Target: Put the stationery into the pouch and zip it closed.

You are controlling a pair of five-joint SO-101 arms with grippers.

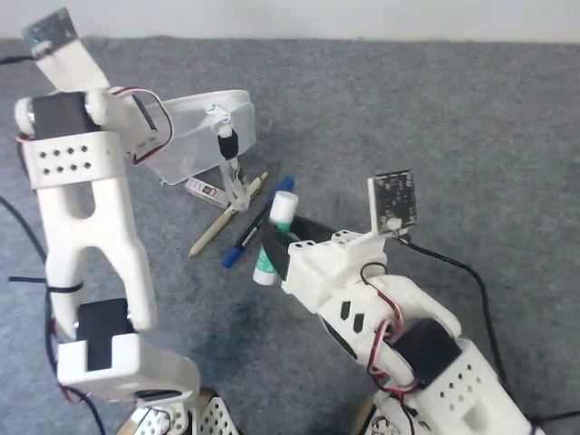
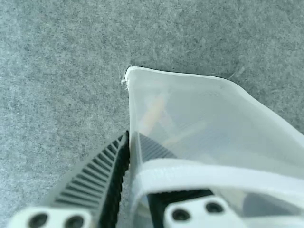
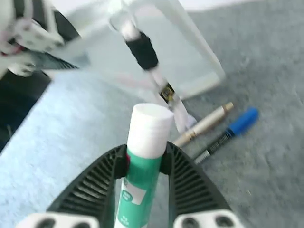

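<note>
The right gripper (image 3: 144, 160) is clamped round a green-and-white glue stick (image 3: 148, 124), near the pouch (image 1: 204, 127) but apart from it; the left gripper (image 2: 135, 159) pinches the pouch's rim, one jaw inside and one outside, and holds it up; a beige pen (image 1: 222, 222) and a blue marker (image 1: 256, 227) lie on the grey mat (image 1: 435, 109) just beside the pouch; loading looks to be in hand; next the glue stick needs lining up with the opening before release; the zip waits.

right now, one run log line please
left gripper: shut on pouch | right gripper: shut on glue stick | blue pen, beige pen: outside pouch
</note>
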